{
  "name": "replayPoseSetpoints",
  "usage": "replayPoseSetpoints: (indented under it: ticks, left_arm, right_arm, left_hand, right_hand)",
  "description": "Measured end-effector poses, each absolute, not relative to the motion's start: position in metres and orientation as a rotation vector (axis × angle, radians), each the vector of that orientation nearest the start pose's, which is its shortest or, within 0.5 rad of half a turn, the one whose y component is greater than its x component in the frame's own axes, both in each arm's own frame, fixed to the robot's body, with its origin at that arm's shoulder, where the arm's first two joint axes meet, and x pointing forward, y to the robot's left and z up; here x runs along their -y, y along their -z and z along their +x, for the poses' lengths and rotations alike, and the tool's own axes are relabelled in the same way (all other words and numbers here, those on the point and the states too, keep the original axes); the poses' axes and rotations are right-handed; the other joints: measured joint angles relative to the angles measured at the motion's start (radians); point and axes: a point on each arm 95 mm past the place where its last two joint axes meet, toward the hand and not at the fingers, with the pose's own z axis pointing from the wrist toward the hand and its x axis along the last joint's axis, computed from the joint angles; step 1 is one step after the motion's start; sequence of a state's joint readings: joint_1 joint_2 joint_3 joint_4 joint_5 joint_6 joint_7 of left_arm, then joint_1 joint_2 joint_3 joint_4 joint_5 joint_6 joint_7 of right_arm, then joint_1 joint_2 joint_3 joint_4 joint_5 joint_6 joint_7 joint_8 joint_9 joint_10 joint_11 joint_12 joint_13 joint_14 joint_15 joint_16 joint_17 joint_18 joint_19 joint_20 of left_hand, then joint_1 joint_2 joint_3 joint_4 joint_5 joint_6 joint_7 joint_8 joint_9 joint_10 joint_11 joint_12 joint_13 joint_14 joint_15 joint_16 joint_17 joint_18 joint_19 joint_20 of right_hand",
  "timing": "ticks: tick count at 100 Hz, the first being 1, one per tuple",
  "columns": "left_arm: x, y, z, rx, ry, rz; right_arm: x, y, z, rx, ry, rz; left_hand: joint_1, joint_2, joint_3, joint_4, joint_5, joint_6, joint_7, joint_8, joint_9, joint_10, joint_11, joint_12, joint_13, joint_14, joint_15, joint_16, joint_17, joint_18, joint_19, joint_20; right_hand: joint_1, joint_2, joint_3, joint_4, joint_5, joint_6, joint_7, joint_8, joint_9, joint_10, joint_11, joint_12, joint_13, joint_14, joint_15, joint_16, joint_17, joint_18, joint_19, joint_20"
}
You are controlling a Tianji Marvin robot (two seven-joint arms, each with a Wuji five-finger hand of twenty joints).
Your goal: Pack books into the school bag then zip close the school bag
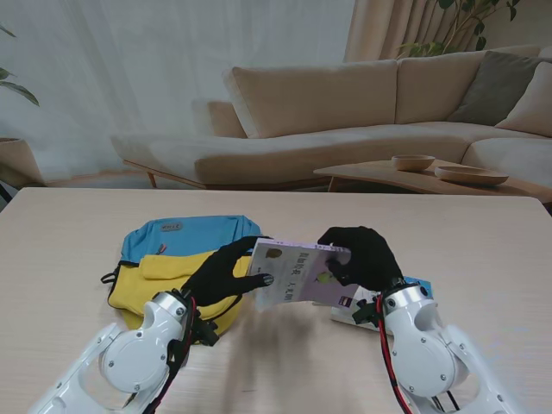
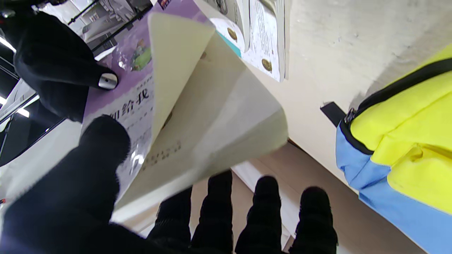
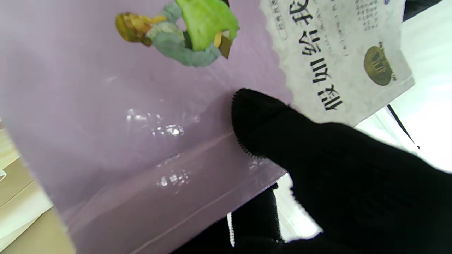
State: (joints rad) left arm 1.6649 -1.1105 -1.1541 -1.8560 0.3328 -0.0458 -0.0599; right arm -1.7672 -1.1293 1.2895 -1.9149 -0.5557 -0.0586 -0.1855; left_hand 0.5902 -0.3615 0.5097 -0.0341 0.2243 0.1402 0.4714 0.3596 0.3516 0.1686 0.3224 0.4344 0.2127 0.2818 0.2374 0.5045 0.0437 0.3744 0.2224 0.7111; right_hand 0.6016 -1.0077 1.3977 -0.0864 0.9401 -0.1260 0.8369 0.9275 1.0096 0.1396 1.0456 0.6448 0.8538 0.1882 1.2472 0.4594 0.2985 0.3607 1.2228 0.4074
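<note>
Both hands are on one book, lifted off the surface (image 1: 78, 216). The purple book (image 1: 297, 274) hangs between them: the left robot hand (image 1: 226, 272) is still closing around its left edge, thumb on the cover and the other fingers under the pages, as the left wrist view shows. The right robot hand (image 1: 362, 256) clamps the opposite side, its thumb (image 3: 261, 120) pressed flat on the purple cover. So only the right hand is closed on the book, the left still mostly open.

In the left wrist view the cover (image 2: 130, 81) peels away from the cream pages (image 2: 219, 116), so the book fans open in the grip rather than sitting square.

Now the container: the school bag (image 1: 177, 259), yellow front with blue behind, lies flat on the surface just to the left of the left robot hand and partly under its wrist. From the stand's view I cannot tell whether its opening is unzipped or whether anything is inside.

Under the right robot hand, nearer to me than the held book, more books (image 1: 362, 309) lie on the surface, a white cover with a blue edge showing beside the wrist. The left wrist view catches them too, lying flat (image 2: 261, 38).

Beyond the far edge of the surface stand a beige sofa (image 1: 345, 112) and a low table with two bowls (image 1: 448, 168).
</note>
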Motion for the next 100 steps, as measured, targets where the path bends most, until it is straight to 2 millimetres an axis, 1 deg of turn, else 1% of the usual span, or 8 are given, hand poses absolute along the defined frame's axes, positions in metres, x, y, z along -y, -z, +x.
replayPoseSetpoints:
  ticks: [12,20,28,38,58,82,91,100]
  left_arm:
    - [0.075,0.279,0.352,-1.319,2.142,-1.755]
    - [0.076,0.278,0.353,-1.320,2.149,-1.757]
    - [0.077,0.278,0.353,-1.333,2.150,-1.764]
    - [0.076,0.277,0.354,-1.325,2.165,-1.787]
    - [0.073,0.276,0.354,-1.316,2.190,-1.811]
    - [0.068,0.275,0.351,-1.222,2.233,-1.770]
    - [0.063,0.275,0.350,-1.197,2.225,-1.774]
    - [0.056,0.275,0.349,-1.151,2.226,-1.772]
  right_arm:
    - [-0.033,0.254,0.344,1.333,2.720,-1.898]
    - [-0.038,0.254,0.343,1.326,2.717,-1.896]
    - [-0.041,0.254,0.342,1.323,2.715,-1.891]
    - [-0.044,0.255,0.342,1.325,2.709,-1.895]
    - [-0.044,0.255,0.342,1.315,2.706,-1.896]
    - [-0.037,0.252,0.340,1.338,2.668,-1.866]
    - [-0.032,0.250,0.339,1.364,2.662,-1.836]
    - [-0.027,0.248,0.339,1.376,2.672,-1.825]
  left_hand:
    - [0.048,-0.014,0.081,0.000,0.110,0.001,0.168,0.142,0.182,0.015,0.129,0.092,0.160,0.074,0.194,0.106,0.049,0.040,0.325,0.080]
    - [0.134,-0.029,0.098,-0.020,0.174,-0.018,0.322,0.262,0.311,0.018,0.237,0.151,0.279,0.111,0.339,0.155,0.078,0.060,0.662,0.046]
    - [0.280,-0.037,0.009,-0.021,0.219,-0.055,0.486,0.323,0.443,0.017,0.308,0.245,0.387,0.145,0.462,0.183,0.143,0.088,0.879,0.001]
    - [0.366,-0.046,-0.064,-0.041,0.271,-0.058,0.518,0.339,0.554,0.021,0.322,0.306,0.487,0.166,0.569,0.194,0.227,0.136,0.993,0.004]
    - [0.465,-0.012,-0.223,-0.050,0.290,-0.032,0.498,0.306,0.555,0.060,0.337,0.290,0.592,0.178,0.652,0.195,0.345,0.181,1.069,0.056]
    - [0.480,-0.012,-0.242,-0.056,0.314,-0.024,0.480,0.317,0.581,0.096,0.413,0.341,0.654,0.179,0.748,0.250,0.444,0.200,1.142,0.089]
    - [0.476,-0.012,-0.231,-0.076,0.314,-0.011,0.473,0.342,0.592,0.112,0.438,0.390,0.664,0.178,0.771,0.272,0.454,0.203,1.157,0.092]
    - [0.473,-0.013,-0.220,-0.087,0.314,-0.007,0.472,0.363,0.595,0.121,0.453,0.425,0.664,0.178,0.774,0.282,0.454,0.203,1.162,0.092]
  right_hand:
    - [0.000,0.000,0.000,0.000,0.000,0.000,0.000,0.000,0.000,0.000,0.000,0.002,0.000,0.000,0.000,0.000,0.000,0.000,0.000,0.000]
    - [0.000,0.000,0.000,0.000,0.000,0.000,0.000,0.000,0.000,0.000,0.000,0.003,0.000,0.000,0.002,0.000,0.000,0.000,0.000,0.008]
    - [0.000,-0.001,0.000,0.000,0.001,0.000,0.000,0.000,0.000,0.000,0.003,0.004,0.000,0.000,0.004,0.000,0.000,0.000,0.000,0.009]
    - [0.000,-0.003,0.000,0.003,0.003,0.000,0.000,0.009,0.000,0.003,0.006,0.004,0.000,0.004,0.008,0.000,0.000,0.000,0.000,0.009]
    - [-0.004,0.013,-0.011,0.011,0.001,0.000,0.000,-0.003,0.000,0.005,-0.004,-0.013,0.000,0.004,-0.029,0.001,-0.015,0.002,-0.001,0.009]
    - [-0.096,0.248,-0.135,0.015,-0.194,-0.049,0.044,-0.320,-0.167,-0.019,-0.122,-0.088,-0.125,-0.051,-0.320,0.037,-0.094,0.008,-0.084,-0.028]
    - [-0.204,0.385,-0.233,0.022,-0.304,-0.013,-0.163,-0.348,-0.321,-0.041,-0.210,-0.159,-0.236,-0.071,-0.475,0.001,-0.143,-0.003,-0.140,-0.067]
    - [-0.241,0.441,-0.360,0.020,-0.443,0.016,-0.275,-0.376,-0.483,-0.054,-0.287,-0.226,-0.345,-0.104,-0.620,-0.050,-0.187,-0.024,-0.194,-0.104]
